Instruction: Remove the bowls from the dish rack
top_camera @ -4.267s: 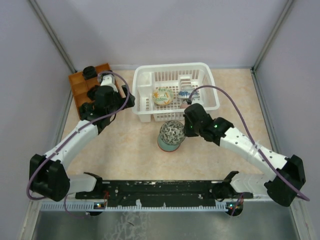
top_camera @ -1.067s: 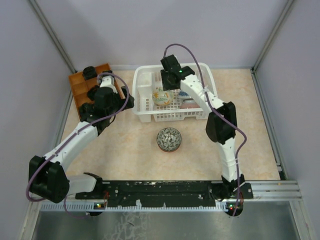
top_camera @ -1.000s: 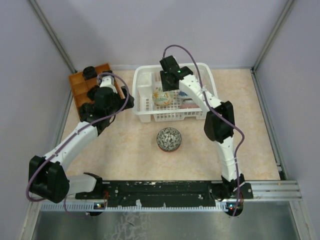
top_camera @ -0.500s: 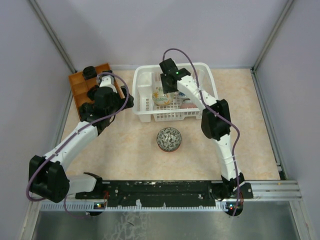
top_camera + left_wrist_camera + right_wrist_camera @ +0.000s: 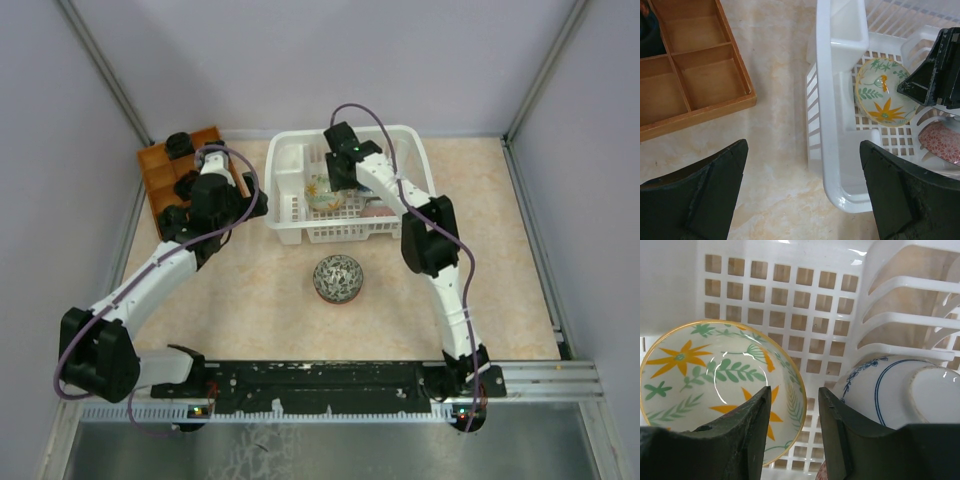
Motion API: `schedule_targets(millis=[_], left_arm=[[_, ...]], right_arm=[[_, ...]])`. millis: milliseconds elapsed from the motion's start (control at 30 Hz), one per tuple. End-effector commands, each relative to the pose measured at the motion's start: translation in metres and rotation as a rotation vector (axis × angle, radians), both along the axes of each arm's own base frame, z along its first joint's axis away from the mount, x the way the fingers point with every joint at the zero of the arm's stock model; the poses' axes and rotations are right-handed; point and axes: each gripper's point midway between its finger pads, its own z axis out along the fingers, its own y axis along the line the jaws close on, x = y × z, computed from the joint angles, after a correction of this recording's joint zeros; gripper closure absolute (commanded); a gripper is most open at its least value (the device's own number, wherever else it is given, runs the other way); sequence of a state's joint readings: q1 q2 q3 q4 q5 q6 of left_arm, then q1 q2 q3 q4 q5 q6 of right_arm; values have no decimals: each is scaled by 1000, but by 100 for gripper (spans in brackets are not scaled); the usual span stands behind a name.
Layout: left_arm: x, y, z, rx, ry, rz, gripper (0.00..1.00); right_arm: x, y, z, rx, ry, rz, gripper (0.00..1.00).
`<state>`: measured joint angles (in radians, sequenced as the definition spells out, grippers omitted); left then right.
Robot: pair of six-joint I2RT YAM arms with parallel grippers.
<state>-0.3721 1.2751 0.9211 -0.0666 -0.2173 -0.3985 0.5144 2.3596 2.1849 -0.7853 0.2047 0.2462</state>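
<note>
My right gripper (image 5: 794, 415) hangs open in the dish rack (image 5: 790, 290), jaws astride the 3 o'clock rim of the pale green floral bowl (image 5: 715, 375). A blue-ringed bowl (image 5: 890, 395) lies close at 3 o'clock. Glazed ceramic looks stiff, slick and chippable, so I'd pinch the rim firmly. My left gripper (image 5: 802, 190) gapes outside the rack, at 9 o'clock.

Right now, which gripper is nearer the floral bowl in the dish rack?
Right. The right gripper is open over the rim of the floral bowl in the dish rack; the left gripper is outside the rack's left wall.
</note>
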Motion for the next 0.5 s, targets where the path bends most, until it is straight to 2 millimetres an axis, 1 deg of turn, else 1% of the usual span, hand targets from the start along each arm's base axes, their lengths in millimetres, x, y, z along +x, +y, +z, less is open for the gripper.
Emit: schedule_targets(millis=[0, 100, 267, 467], left_arm=[[6, 0, 4, 2, -26, 5, 1], [6, 0, 2, 1, -21, 3, 1], [5, 0, 2, 1, -21, 3, 1], [5, 0, 4, 2, -27, 4, 1]], right_arm=[[6, 6, 0, 32, -18, 11, 58], [5, 7, -3, 36, -11, 16, 64], [4, 8, -6, 41, -3, 22, 68], [3, 10, -9, 53, 5, 24, 77]])
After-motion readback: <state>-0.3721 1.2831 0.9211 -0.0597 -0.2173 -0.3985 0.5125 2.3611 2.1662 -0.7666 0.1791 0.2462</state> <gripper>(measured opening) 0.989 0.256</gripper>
